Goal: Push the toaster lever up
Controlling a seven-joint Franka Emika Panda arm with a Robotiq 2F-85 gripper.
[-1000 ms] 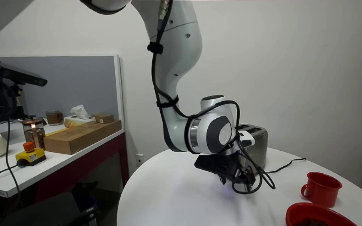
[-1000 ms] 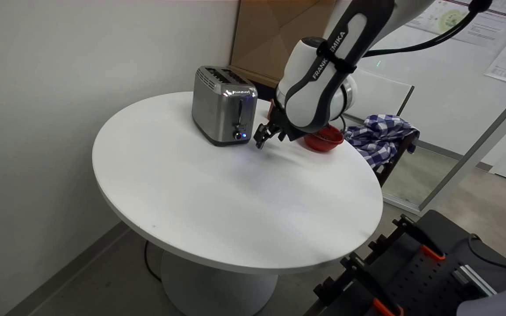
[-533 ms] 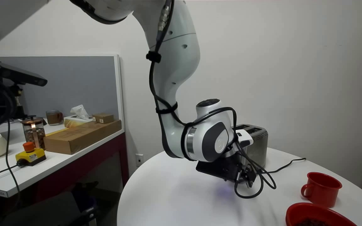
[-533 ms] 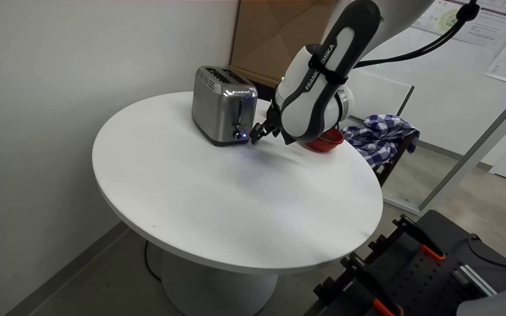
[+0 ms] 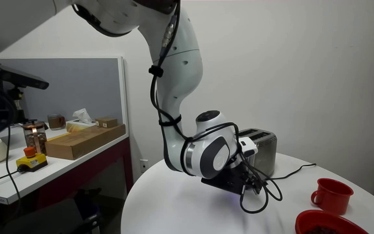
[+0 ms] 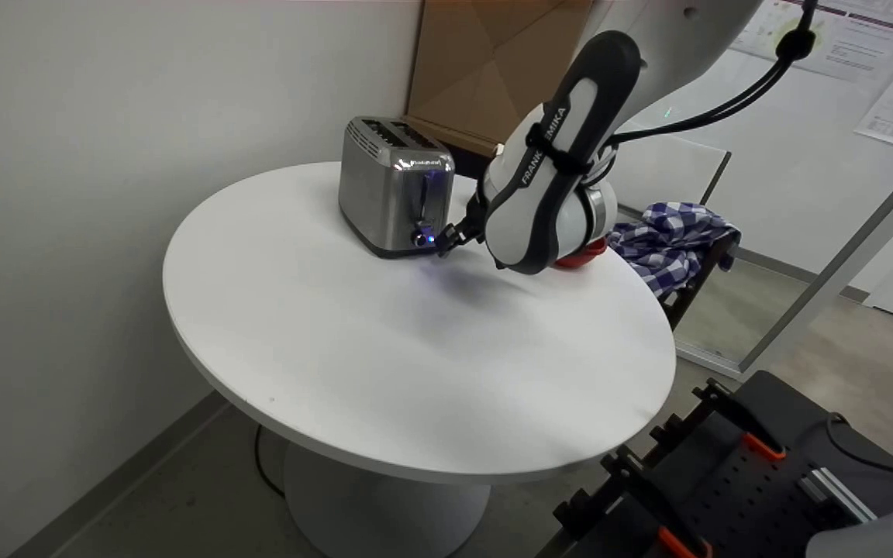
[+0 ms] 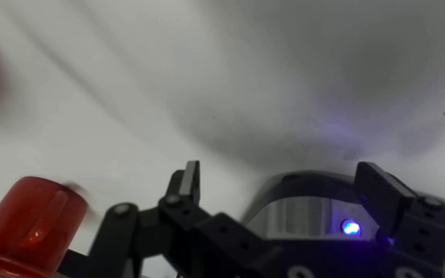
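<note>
The jaws have drawn closer to the toaster [image 6: 384, 190], low by its front, spread wide and holding nothing. On that front the lever [image 6: 422, 218] seems down: approach nearly done, upward push apparently left.

- A silver toaster [image 6: 394, 186] stood upper centre, its blue light [image 6: 431, 239] lit.
- The gripper [image 6: 445, 242] hung at the toaster's lower right corner, contact unclear.
- A round white table [image 6: 384, 356] filled the middle.
- A checkered cloth [image 6: 667, 239] lay right of centre.
</note>
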